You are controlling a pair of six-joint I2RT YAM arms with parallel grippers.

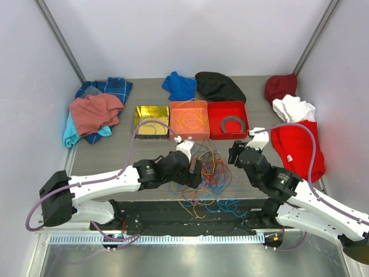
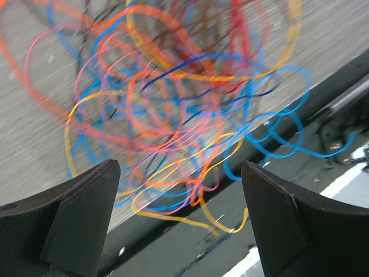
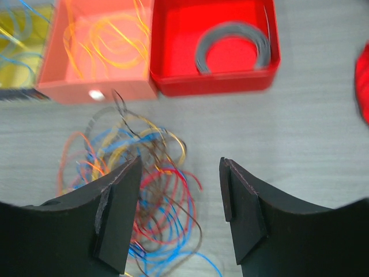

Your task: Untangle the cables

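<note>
**Tangle dead ahead of left claw**

Cables point(image 1: 206, 173): one loose knot of orange, blue, red, yellow and dark strands at lower centre of the top view, on the table point(image 1: 109, 156) below the orange tray point(image 1: 189, 120). Long axis roughly up and down the frame, from just under the tray to the near edge. A few blue and orange loops spilling over that edge onto the dark strip. More yellow strands lying inside the orange tray.

Left claw point(image 2: 180, 173): spread wide, nothing between the fingers. In its own view, tangle straight ahead, filling the upper centre of the frame, lowest loops dipping toward the gap between the fingertips. In the top view, at the knot's left edge, touching or just above; cannot tell which.

Right claw point(image 3: 180, 173): fingers apart, empty, cable loops and bare table seen through the gap. Tangle off to the left and lower left of its frame, partly hidden behind the left finger. In the top view, near the knot's upper right, apart from it.

Judged: left nearer and squarely lined up. Likely next, a pinch on one outer loop, then a pull along the strand. For the right, a shift leftward needed first.
</note>
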